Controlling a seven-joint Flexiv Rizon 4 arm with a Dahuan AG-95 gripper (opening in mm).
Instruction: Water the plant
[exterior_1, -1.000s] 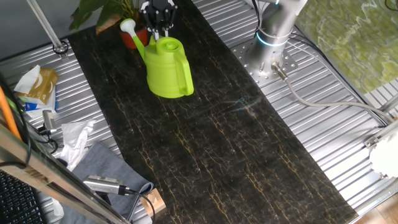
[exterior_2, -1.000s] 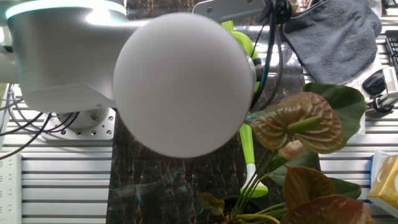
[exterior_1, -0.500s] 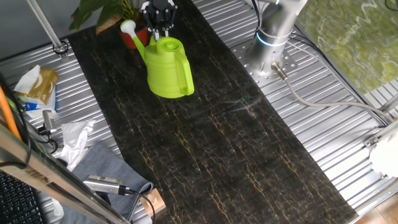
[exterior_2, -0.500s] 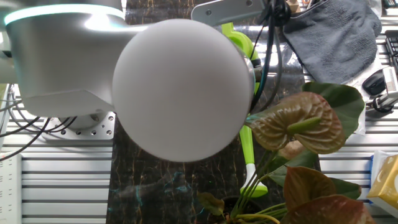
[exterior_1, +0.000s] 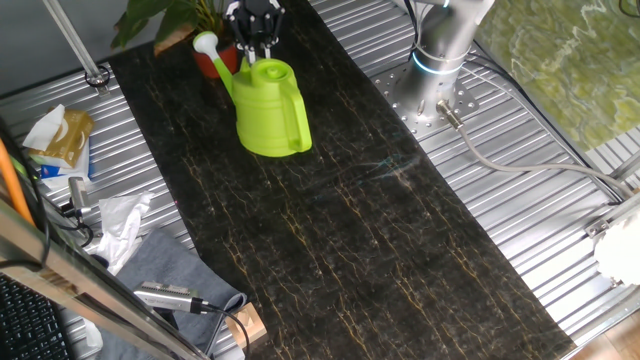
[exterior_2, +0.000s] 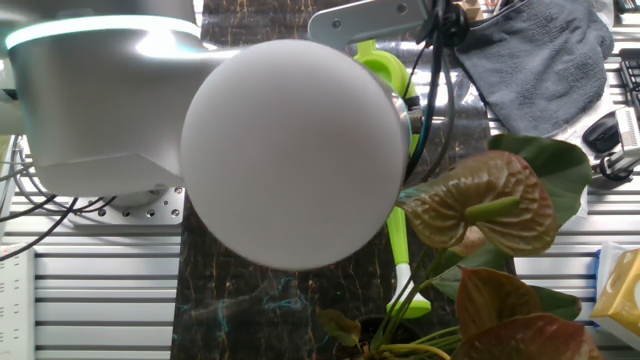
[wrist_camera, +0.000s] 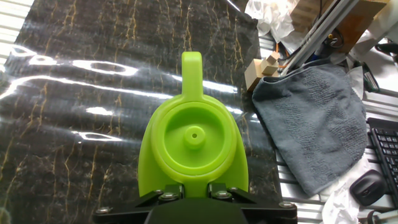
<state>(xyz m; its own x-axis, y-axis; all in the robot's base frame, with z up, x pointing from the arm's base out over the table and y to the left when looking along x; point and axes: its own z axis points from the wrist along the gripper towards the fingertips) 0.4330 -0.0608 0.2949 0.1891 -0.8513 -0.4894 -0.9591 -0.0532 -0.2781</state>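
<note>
Almost nothing has moved over the last second: the arm's big round joint has shifted only a shade in the other fixed view, and the can has not budged on the worktop. Watering can, lime green, stands upright on the dark marbled mat, spout toward the plant. Plant sits at the far end of the worktop, red-orange pot just beyond the spout's white rose. Claw hangs directly over the can's rear rim, close to it; the plant lies just past it, to one side of the spout. Fingertips show at the bottom edge of the hand view, but cannot tell whether the claw is parted or pinched on the rim. Judgement: pot small and light, easily tipped by a knock; leaves broad, soft, bruise readily. Take hold of the can, not the plant, by its stiff handle or rim; smooth plastic may slip.
</note>
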